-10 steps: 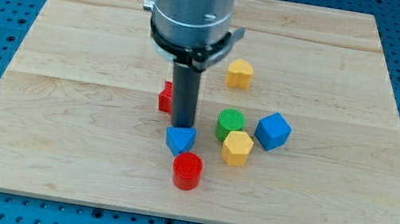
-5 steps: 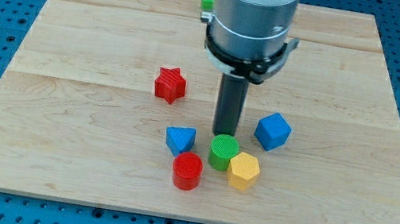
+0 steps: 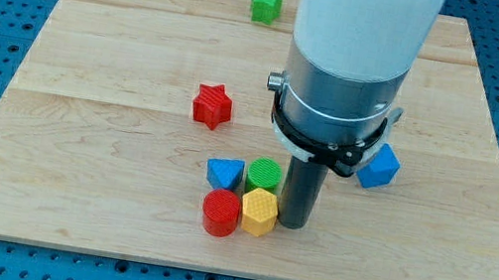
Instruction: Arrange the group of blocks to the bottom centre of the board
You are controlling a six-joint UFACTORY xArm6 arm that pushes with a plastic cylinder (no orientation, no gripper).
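Observation:
My tip (image 3: 291,224) rests on the board at the bottom centre, just right of a yellow hexagonal block (image 3: 259,212). A red cylinder (image 3: 220,213) sits left of the yellow block. A green cylinder (image 3: 265,175) and a blue triangular block (image 3: 224,172) sit just above them. These blocks form a tight cluster. A blue cube (image 3: 380,167) sits to the right, partly hidden by the arm. A red star (image 3: 213,106) lies apart to the upper left.
A green star (image 3: 266,4) lies near the board's top edge. The arm's wide grey body (image 3: 344,85) hides the board's middle right part. The wooden board (image 3: 80,133) lies on a blue pegboard.
My tip has moved right and down. The yellow block and green cylinder slid left against the red cylinder and blue triangle. The blue cube shifted right. The other yellow block is now hidden.

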